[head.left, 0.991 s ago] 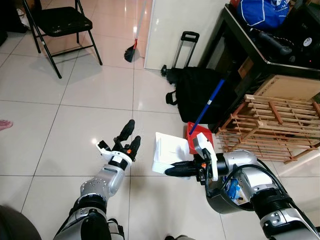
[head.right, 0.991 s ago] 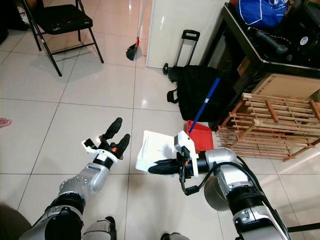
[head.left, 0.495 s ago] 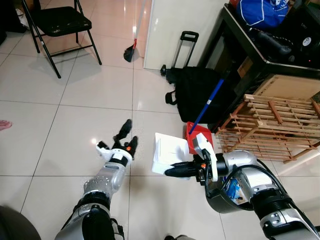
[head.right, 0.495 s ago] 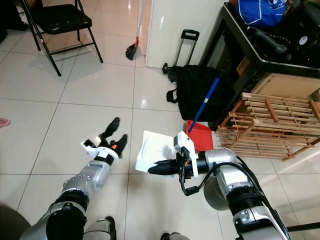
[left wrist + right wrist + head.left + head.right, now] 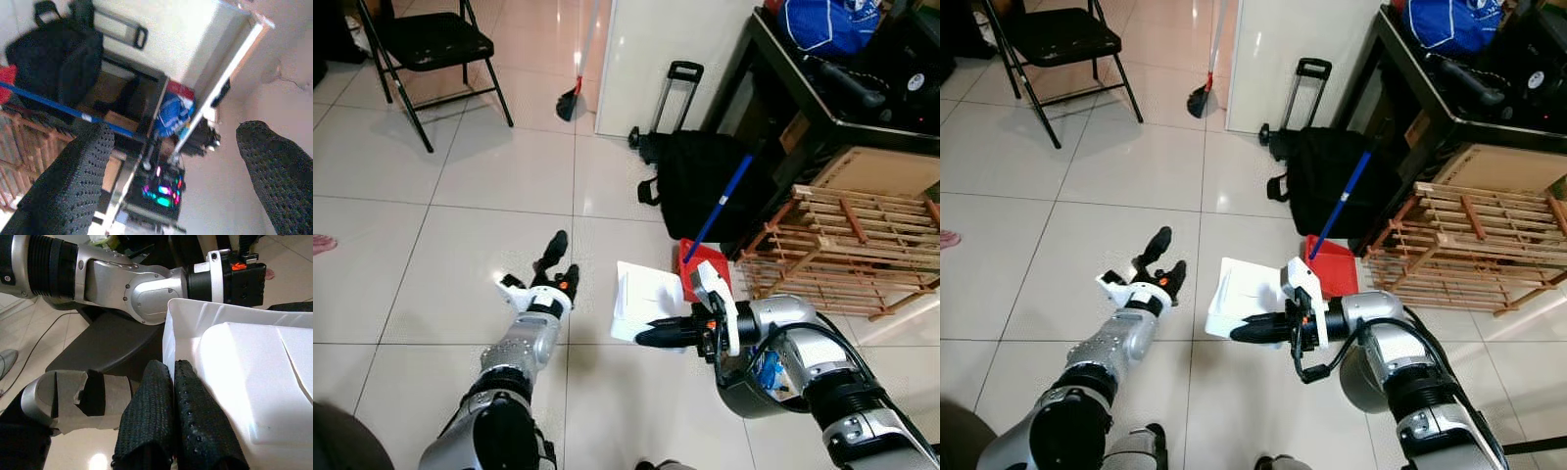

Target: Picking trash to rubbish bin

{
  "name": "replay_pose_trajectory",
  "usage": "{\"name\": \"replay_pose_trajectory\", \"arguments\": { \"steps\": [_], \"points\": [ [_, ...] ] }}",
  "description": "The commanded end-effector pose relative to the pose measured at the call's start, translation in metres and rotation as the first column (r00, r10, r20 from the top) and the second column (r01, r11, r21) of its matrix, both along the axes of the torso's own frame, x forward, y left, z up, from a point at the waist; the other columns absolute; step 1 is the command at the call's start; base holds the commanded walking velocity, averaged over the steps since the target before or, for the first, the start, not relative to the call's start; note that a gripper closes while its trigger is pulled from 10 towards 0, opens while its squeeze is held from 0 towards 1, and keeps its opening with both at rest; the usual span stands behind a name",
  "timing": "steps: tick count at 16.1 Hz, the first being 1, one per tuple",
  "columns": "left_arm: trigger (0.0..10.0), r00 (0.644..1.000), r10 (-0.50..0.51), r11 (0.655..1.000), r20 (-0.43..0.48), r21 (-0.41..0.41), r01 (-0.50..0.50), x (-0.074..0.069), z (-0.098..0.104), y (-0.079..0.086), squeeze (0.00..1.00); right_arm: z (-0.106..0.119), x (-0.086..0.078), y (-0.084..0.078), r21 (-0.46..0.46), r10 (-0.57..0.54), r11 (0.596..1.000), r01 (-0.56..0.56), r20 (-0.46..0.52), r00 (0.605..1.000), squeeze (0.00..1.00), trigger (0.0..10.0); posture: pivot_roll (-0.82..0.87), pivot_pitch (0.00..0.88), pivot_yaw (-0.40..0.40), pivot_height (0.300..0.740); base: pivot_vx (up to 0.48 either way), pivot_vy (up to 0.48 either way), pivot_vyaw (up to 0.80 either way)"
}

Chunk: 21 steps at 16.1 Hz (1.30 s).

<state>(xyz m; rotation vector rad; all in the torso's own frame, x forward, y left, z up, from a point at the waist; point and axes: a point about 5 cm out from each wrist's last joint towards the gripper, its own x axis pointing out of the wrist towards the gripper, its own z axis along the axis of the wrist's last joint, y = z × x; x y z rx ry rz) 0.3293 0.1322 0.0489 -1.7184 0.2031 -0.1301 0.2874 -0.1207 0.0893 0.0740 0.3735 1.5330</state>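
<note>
White foam tray (image 5: 644, 294) pinched by its edge in right gripper (image 5: 651, 337), held level above the floor for carrying | left gripper (image 5: 558, 257) spread, empty; clear alongside | rubbish bin (image 5: 754, 387) under right arm

Left gripper (image 5: 560, 257) now drawn farther from the white foam tray (image 5: 646, 294) than a second ago, forearm swung to point more straight ahead, fingers parted.

Glossy pale tile floor (image 5: 460, 186) — a black folding chair (image 5: 431, 49) stands far left, a wooden slat rack (image 5: 847, 245) leans beside dark shelving (image 5: 822, 108).
</note>
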Motion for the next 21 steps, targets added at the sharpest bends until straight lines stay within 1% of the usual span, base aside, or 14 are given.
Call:
{"name": "replay_pose_trajectory", "arguments": {
  "steps": [1, 6, 8, 9, 11, 13, 15, 19, 21],
  "points": [
    [10.0, 0.996, -0.085, 0.996, 0.027, -0.007, 0.085, 0.0, 0.004, -0.018, 0.0, 0.0, -0.002, -0.004, -0.014, -0.005, 1.0, 0.005, 0.008, 1.0, 0.0, 10.0, -0.06, 0.143, -0.163, 0.74, 0.0, 0.0, 0.0],
    [10.0, 0.993, -0.117, 0.993, 0.031, -0.021, 0.117, 0.0, 0.004, -0.024, 0.0, 0.001, -0.002, -0.004, -0.01, -0.003, 1.0, 0.003, 0.009, 1.0, 0.0, 10.0, -0.07, 0.141, -0.163, 0.74, 0.0, 0.0, 0.0],
    [10.0, 0.985, -0.164, 0.986, 0.052, -0.026, 0.166, -0.002, 0.006, -0.033, 0.0, 0.002, -0.002, -0.004, -0.008, -0.001, 1.0, 0.001, 0.008, 1.0, 0.0, 10.0, -0.07, 0.142, -0.162, 0.74, 0.0, 0.0, 0.0],
    [10.0, 0.978, -0.2, 0.979, 0.054, -0.022, 0.201, -0.003, 0.006, -0.04, 0.0, 0.003, -0.002, -0.003, -0.005, 0.001, 1.0, -0.001, 0.008, 1.0, 0.0, 10.0, -0.07, 0.143, -0.16, 0.74, 0.0, 0.0, 0.0],
    [10.0, 0.973, -0.226, 0.973, 0.053, -0.029, 0.227, -0.005, 0.005, -0.046, 0.0, 0.003, -0.001, -0.003, 0.001, 0.0, 1.0, 0.0, 0.01, 1.0, 0.0, 10.0, -0.07, 0.144, -0.16, 0.74, 0.0, 0.0, 0.0],
    [10.0, 0.972, -0.233, 0.971, 0.044, -0.042, 0.235, -0.006, 0.004, -0.048, 0.0, 0.004, -0.001, -0.003, 0.006, -0.004, 1.0, 0.004, 0.012, 1.0, 0.0, 10.0, -0.07, 0.146, -0.16, 0.74, 0.0, 0.0, 0.0],
    [10.0, 0.974, -0.228, 0.972, 0.018, -0.052, 0.228, -0.009, 0.0, -0.05, 0.0, 0.01, 0.004, 0.0, 0.038, -0.035, 0.999, 0.034, 0.027, 0.999, 0.0, 10.0, -0.07, 0.145, -0.16, 0.74, 0.0, 0.0, 0.0],
    [10.0, 0.973, -0.231, 0.972, 0.017, -0.05, 0.231, -0.01, -0.001, -0.051, 0.0, 0.013, 0.006, 0.002, 0.084, -0.056, 0.995, 0.054, 0.018, 0.998, 0.0, 10.0, -0.07, 0.143, -0.158, 0.74, 0.0, 0.0, 0.0],
    [10.0, 0.972, -0.233, 0.971, 0.024, -0.043, 0.234, -0.01, 0.0, -0.051, 0.0, 0.014, 0.006, 0.002, 0.088, -0.056, 0.995, 0.055, 0.016, 0.998, 0.0, 10.0, -0.07, 0.142, -0.159, 0.74, 0.0, 0.0, 0.0]
  ]
}}
